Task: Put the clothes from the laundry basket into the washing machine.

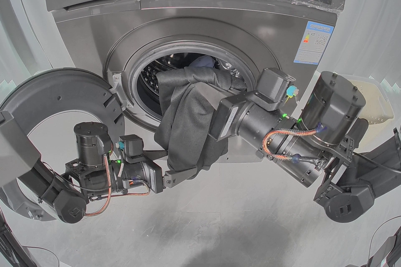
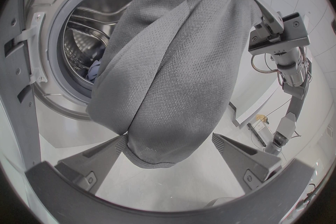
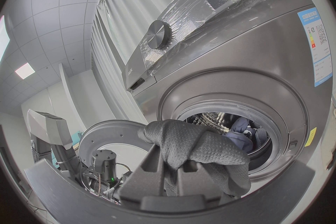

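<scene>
Head view: washer [image 1: 125,30] seen front-on, door [image 1: 54,92] swung wide open on the robot's left. We note a dark grey garment [image 1: 188,113] hanging in front of the drum mouth. Its top is bunched at the opening and its lower end drops past the rim, in front of the washer's front panel.

Right gripper [image 3: 171,165] is at the garment's top, just before the opening. Right wrist view shows its jaws closed on a bunched fold of the cloth, and the rest trails down from that hold.

Left gripper [image 1: 184,174] is low, under the garment's hanging end. Left wrist view shows its jaws spread wide, with the hem hanging between them. One finger [image 2: 105,154] is at the cloth's edge; we cannot tell whether it touches.

Blue clothes [image 3: 241,133] lie deep in the drum [image 2: 84,42], behind the garment.

Basket [image 1: 376,101], pale, is to the robot's right of the washer, partly behind the right arm; we cannot see what it holds
</scene>
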